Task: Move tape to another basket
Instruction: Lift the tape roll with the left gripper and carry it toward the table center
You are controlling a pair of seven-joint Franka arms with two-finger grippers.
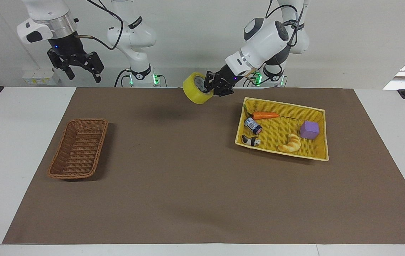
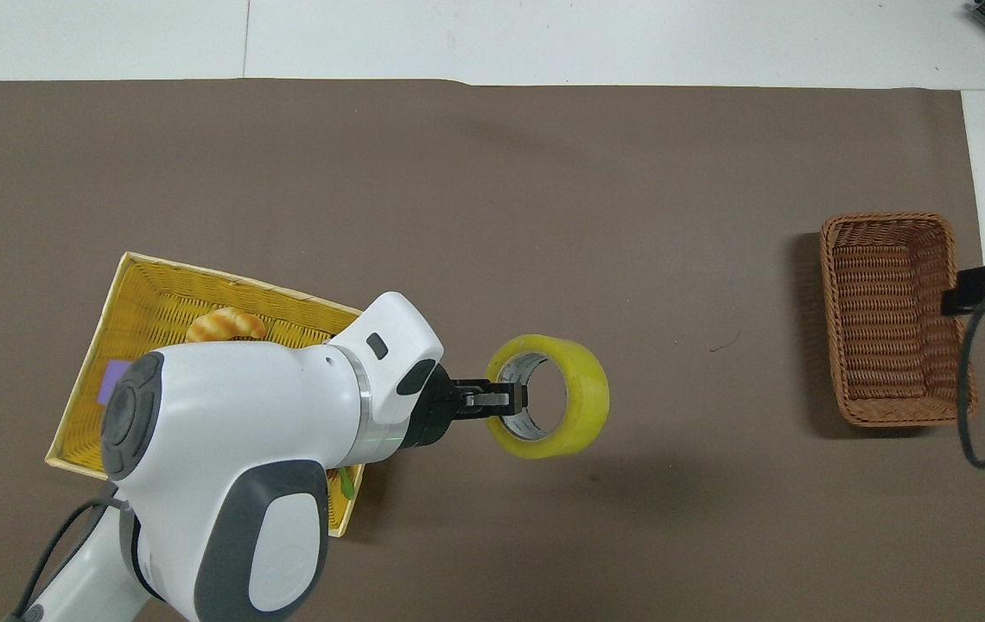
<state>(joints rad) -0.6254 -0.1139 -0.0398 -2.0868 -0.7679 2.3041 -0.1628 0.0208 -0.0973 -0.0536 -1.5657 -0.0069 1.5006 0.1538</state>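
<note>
Item: tape (image 1: 197,93), carried in the air by our left gripper (image 1: 210,86), fingers pinched on its wall, over the bench's robot-side edge near mid-length. Brown basket (image 1: 79,148) sits toward the right arm's end, well apart. Our right gripper (image 1: 81,69), fingers spread and empty, waits above that end's robot-side corner.

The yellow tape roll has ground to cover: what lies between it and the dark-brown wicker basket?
Nothing: both views show only bare brown mat between the yellow tape roll and the dark-brown wicker basket.
</note>
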